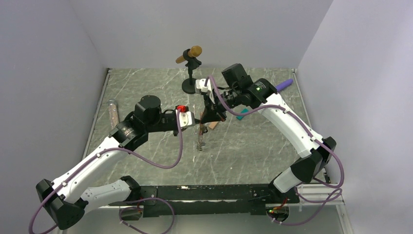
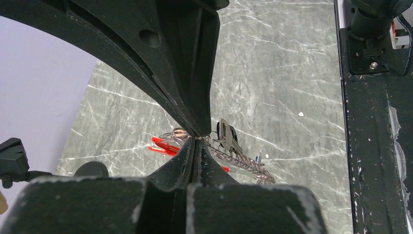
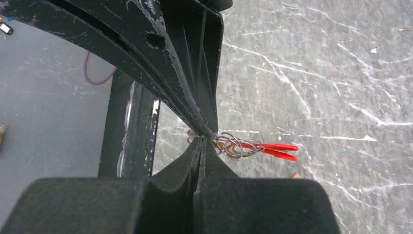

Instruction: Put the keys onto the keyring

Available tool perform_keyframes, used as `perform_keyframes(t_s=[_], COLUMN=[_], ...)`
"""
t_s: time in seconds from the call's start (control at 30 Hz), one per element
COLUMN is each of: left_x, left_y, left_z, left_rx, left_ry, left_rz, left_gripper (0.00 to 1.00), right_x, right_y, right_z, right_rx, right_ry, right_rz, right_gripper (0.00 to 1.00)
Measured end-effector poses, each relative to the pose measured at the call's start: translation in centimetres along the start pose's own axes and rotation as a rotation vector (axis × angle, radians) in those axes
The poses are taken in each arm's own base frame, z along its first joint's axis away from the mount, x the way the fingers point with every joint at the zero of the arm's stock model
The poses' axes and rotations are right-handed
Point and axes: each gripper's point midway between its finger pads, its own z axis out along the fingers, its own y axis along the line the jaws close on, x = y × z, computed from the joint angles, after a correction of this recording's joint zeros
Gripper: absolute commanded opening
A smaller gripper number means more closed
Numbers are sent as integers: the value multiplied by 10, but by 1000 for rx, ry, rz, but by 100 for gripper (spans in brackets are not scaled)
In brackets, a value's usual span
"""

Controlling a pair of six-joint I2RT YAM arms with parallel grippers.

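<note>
Both clamped tight: left pincer (image 2: 197, 138) and right pincer (image 3: 208, 136) each pinch the keyring (image 3: 237, 147), black-headed key (image 2: 227, 133) alongside.

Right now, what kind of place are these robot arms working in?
Probably a robot testing booth, not a home: plain pale walls box in a marble-look table, two robot arms are mounted at its near edge, and a microphone stands on it.
</note>
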Motion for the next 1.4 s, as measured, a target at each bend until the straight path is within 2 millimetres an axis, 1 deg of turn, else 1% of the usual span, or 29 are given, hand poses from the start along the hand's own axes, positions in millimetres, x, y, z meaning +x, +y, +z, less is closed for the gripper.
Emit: perform_keyframes(t_s=[0.1, 0.13, 0.2, 0.33, 0.4, 0.47, 0.53, 0.7, 0.83, 0.97, 1.1, 1.27, 1.4], left_x=[0, 0, 0, 3, 8, 14, 20, 24, 20, 14, 2, -26, -34], left_y=[0, 0, 1, -2, -6, -8, -10, -12, -7, 1, 8, 16, 18], left_z=[0, 0, 0, -4, -5, -4, -3, -2, -5, -11, -19, -27, -28], left_rx=[-5, -8, -23, -58, -72, -92, -113, -181, -250, -318, -359, -359, -348], left_ry=[6, 6, 0, -26, -40, -58, -79, -179, -296, -411, -516, -656, -702], left_rz=[0, 1, -1, -31, -65, -102, -144, -245, -333, -396, -431, -431, -434], left_gripper=[0, 0, 0, 0, 0, 0, 0, 0, 0, 0, 0, 0, 0], right_x=[0, 0, 0, -4, -6, -8, -11, -18, -20, -22, -19, -17, -22], right_y=[0, 0, -1, -1, 0, 0, 1, 3, 9, 9, 2, -1, -1], right_z=[0, 0, 0, 1, 1, 1, 0, -8, -14, -20, -24, -22, -22], right_rx=[1, 2, 5, 2, -1, -2, -7, -11, -18, -14, 7, 3, 2], right_ry=[1, 1, 1, -12, -23, -30, -42, -81, -106, -131, -147, -162, -178], right_rz=[0, 0, 2, 5, 2, 1, -1, -11, -12, 5, 40, 93, 99], right_gripper=[0, 1, 12, 29, 34, 38, 39, 40, 40, 41, 42, 48, 50])
